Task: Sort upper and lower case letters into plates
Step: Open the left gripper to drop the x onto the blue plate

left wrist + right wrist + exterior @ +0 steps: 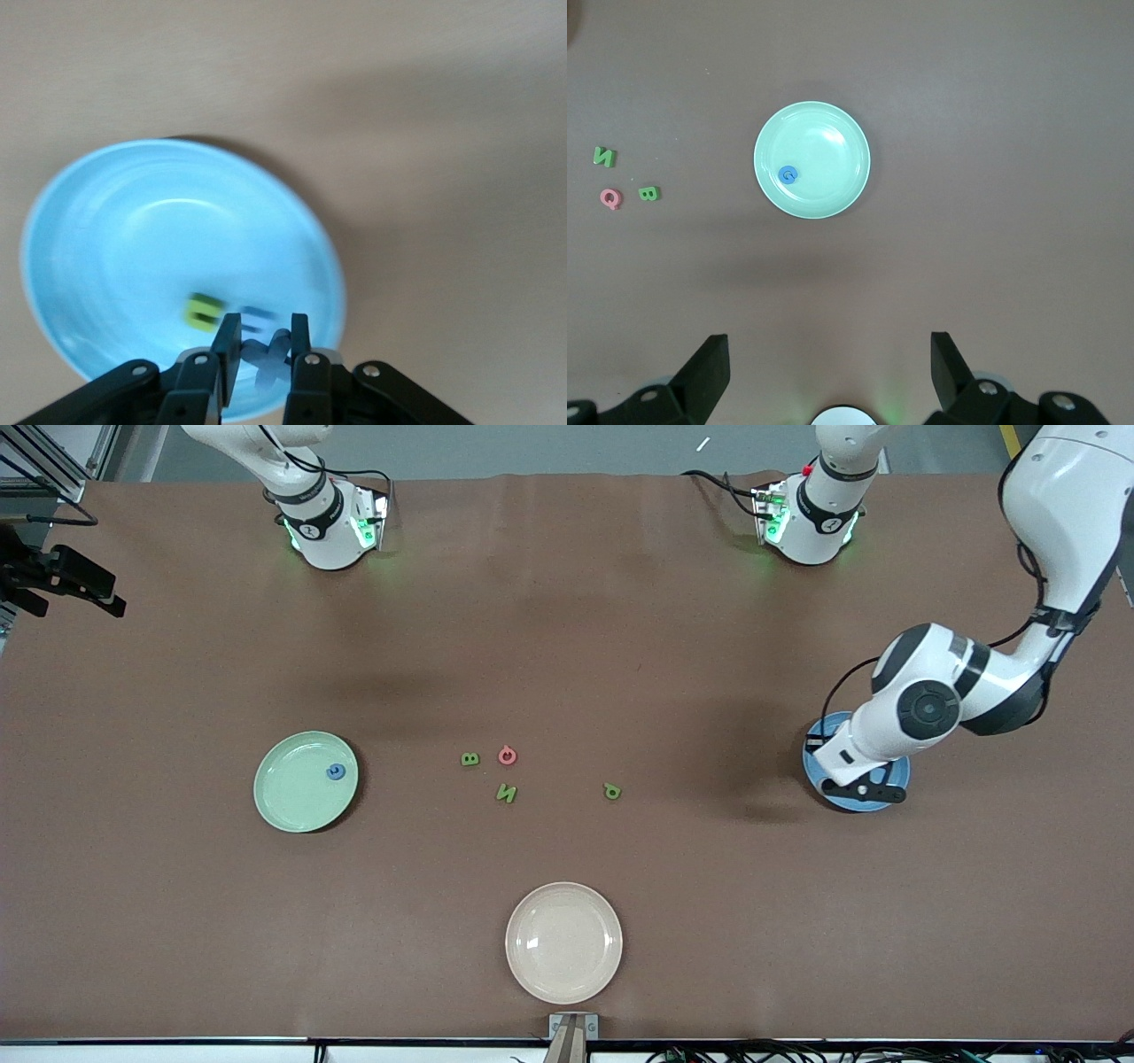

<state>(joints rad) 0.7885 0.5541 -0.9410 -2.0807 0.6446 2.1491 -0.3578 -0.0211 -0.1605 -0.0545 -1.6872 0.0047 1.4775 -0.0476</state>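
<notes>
My left gripper (864, 788) hangs over the blue plate (877, 803) at the left arm's end of the table. In the left wrist view this gripper (264, 341) is shut on a blue letter x (266, 356), just above the blue plate (159, 239). A green letter (205, 312) and a blurred blue letter (257, 316) lie in that plate. The pale green plate (292, 793) holds one blue letter (336, 771). A green B (470, 759), red Q (507, 755), green N (506, 794) and another green letter (612, 791) lie mid-table. My right gripper (830, 354) is open and empty, high above the table by its base.
A cream-white plate (563, 942) sits near the table's front edge, nearer to the front camera than the loose letters. The right wrist view shows the pale green plate (824, 142) with its blue letter (788, 174), and the N (604, 158), Q (609, 198) and B (648, 193).
</notes>
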